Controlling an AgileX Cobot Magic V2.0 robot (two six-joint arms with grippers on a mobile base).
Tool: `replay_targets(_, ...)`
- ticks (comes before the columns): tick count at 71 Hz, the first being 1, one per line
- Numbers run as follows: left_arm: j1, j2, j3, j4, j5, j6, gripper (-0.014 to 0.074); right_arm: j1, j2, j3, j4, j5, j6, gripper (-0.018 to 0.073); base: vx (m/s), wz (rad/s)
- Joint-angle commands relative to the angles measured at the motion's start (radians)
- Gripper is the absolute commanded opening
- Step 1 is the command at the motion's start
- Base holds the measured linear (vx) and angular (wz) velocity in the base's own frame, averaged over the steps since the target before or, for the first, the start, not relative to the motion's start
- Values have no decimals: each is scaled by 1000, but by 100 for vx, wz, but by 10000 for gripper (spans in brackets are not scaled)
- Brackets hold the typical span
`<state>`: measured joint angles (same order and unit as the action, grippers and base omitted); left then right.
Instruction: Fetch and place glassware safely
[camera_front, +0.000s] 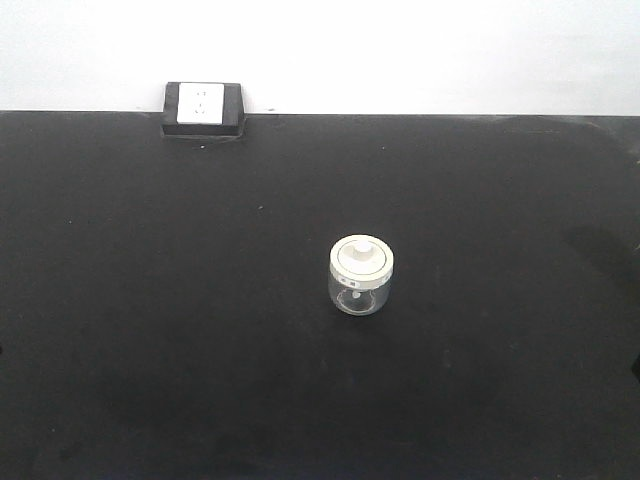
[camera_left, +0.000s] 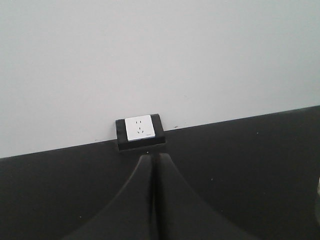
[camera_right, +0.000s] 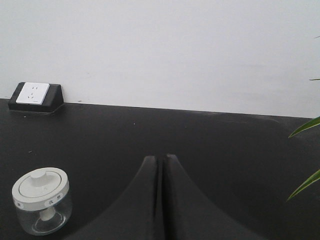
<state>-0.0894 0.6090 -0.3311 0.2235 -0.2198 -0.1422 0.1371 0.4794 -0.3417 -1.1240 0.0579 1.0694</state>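
A small squat clear glass jar (camera_front: 361, 276) with a cream-white knobbed lid stands upright on the black table, a little right of centre. It also shows in the right wrist view (camera_right: 41, 201) at the lower left. My right gripper (camera_right: 160, 158) is shut and empty, to the right of the jar and apart from it. My left gripper (camera_left: 153, 157) is shut and empty, pointing at the back wall; the jar barely shows at that view's right edge. Neither gripper shows in the front view.
A black block with a white socket plate (camera_front: 204, 108) sits at the table's back edge on the left, also seen in the left wrist view (camera_left: 140, 131) and the right wrist view (camera_right: 35, 96). Green plant leaves (camera_right: 305, 155) reach in at the right. A white wall stands behind.
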Motion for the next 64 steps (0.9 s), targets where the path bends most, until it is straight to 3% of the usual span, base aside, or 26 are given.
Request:
replay_targets(1, -7, -37, -27, -115, -19, -5, -7, -5, 3, -29, -5, -22, -5, -3, 0, 0)
replay_targets(6, -7, -83, -27, -180, 68, 11, -7, -5, 3, -29, -5, -22, -5, -3, 0, 0)
replay_targets(16, -6, -175, 29, -224, 200, 102, -7, -5, 3, -29, -5, -22, -5, -3, 0, 0)
replay_targets(34, 2, -431, 240, -282, 220, 186, -7, -5, 3, -29, -5, -22, -5, -3, 0, 0)
replay_targets(48, 65, -606, 347, -358, 274, 257, -7, -5, 3, -29, -5, -22, -5, -3, 0, 0)
replay_targets(64, 110, -634, 389, -342, 334, 312, -7, -5, 3, -29, -5, -22, -6, -3, 0, 0)
